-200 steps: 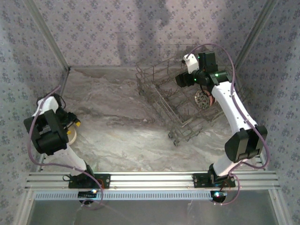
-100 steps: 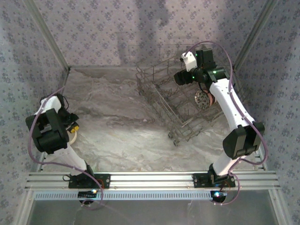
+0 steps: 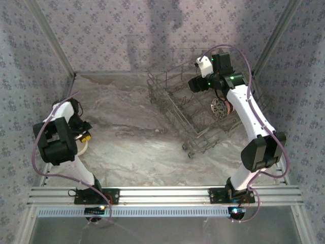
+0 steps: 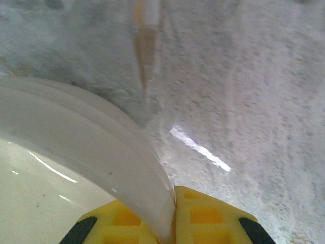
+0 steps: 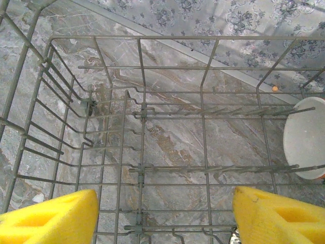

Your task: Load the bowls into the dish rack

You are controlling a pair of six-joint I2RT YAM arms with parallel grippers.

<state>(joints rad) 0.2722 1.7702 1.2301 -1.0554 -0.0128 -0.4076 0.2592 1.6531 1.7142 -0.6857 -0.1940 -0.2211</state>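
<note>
Marble tabletop (image 3: pixel 132 137) | dish rack (image 3: pixel 189 128) holds patterned bowl (image 3: pixel 219 108) | left fingers (image 4: pixel 203 218) pinch white bowl (image 4: pixel 76 152) rim | right fingers (image 5: pixel 51 213) spread, empty

My left gripper (image 4: pixel 171 216) has bright yellow pads with black patches at their outer corners; the white bowl (image 4: pixel 76 147) is plain, glossy, faintly cream. My right gripper (image 5: pixel 165 213) wears the same yellow. The dish rack (image 5: pixel 142 109) is dull grey wire, and the table (image 5: pixel 172 137) is grey marble veined with brown and white. A pale bowl (image 5: pixel 304 134) shows off-white with an orange sliver low down. From above, a patterned bowl (image 3: pixel 219 108) looks brown-speckled. The wallpaper (image 3: pixel 127 30) is lilac-grey with small dark floral sprigs. My arms (image 3: pixel 249 114) are white with black joints.
</note>
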